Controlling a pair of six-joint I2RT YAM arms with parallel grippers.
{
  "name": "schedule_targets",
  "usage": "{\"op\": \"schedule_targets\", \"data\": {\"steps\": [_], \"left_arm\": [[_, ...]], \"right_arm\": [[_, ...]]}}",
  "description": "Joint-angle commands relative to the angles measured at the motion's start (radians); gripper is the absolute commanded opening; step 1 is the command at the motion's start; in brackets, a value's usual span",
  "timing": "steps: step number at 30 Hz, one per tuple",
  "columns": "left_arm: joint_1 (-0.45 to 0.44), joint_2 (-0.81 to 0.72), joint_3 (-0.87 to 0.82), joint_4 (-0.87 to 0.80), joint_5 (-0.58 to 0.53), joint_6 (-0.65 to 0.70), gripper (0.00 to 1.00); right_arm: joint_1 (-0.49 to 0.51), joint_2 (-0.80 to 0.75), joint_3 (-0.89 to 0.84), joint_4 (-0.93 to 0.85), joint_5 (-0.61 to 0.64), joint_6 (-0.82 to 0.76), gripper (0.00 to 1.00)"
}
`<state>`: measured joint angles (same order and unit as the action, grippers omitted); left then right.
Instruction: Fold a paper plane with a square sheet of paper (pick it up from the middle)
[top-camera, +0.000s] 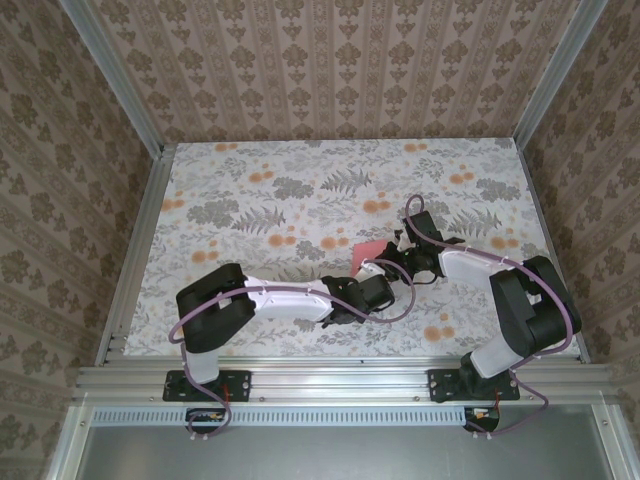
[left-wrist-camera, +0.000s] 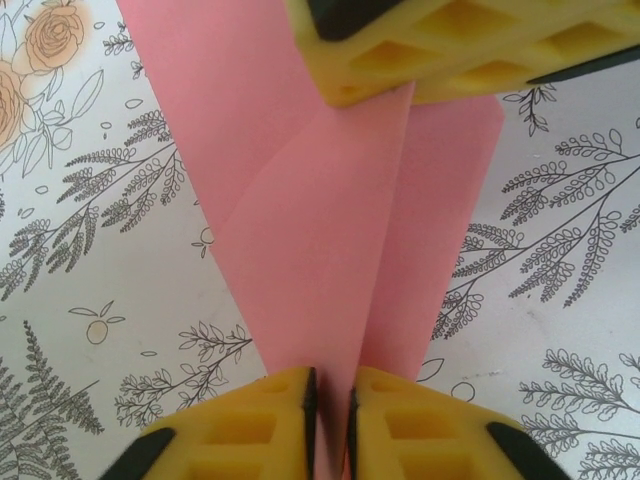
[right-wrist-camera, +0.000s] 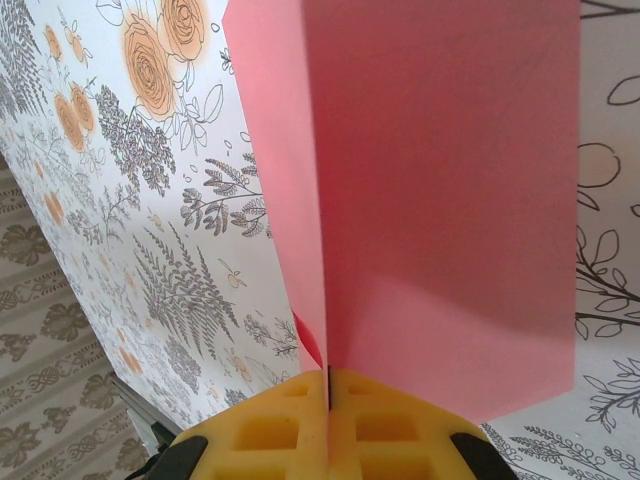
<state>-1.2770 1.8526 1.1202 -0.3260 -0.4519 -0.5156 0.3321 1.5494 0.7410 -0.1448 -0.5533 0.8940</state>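
1. you are looking at a pink paper (top-camera: 368, 248) that is hanging between the tips of the two arms, near the middle of the flowered tablecloth (top-camera: 250, 200) and a little to its right.
2. your left gripper (left-wrist-camera: 331, 392) is closing on one end of the paper. in its wrist view the yellow pads are standing almost together, and the paper's edge is running down into the thin slit between them.
3. your right gripper (right-wrist-camera: 328, 385) is clamping the paper. its jaws are pressing tight on a crease, with a narrow panel rising on the left and a wider one on the right.
4. in the left wrist view, the right gripper's pads (left-wrist-camera: 450, 50) are sitting on the far end of the paper, opposite the left pair.
5. the paper is showing folds. a raised ridge is running lengthwise from one gripper to the other, and flaps are slanting away on both sides.
6. you are not seeing clearly whether the flaps' outer edges are touching the cloth.
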Motion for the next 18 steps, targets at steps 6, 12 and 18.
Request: {"op": "schedule_targets", "data": {"steps": [6, 12, 18], "left_arm": [[-0.005, 0.011, 0.029, 0.014, 0.022, 0.014, 0.09], [0.013, 0.004, 0.000, 0.042, 0.061, -0.029, 0.02], [0.034, -0.013, -0.043, 0.100, 0.119, -0.061, 0.00]], "right_arm": [[0.005, -0.012, 0.025, -0.044, -0.017, 0.002, 0.06], [0.007, -0.008, 0.025, -0.046, -0.017, -0.005, 0.08], [0.006, -0.009, 0.026, -0.040, -0.028, -0.010, 0.11]]}}
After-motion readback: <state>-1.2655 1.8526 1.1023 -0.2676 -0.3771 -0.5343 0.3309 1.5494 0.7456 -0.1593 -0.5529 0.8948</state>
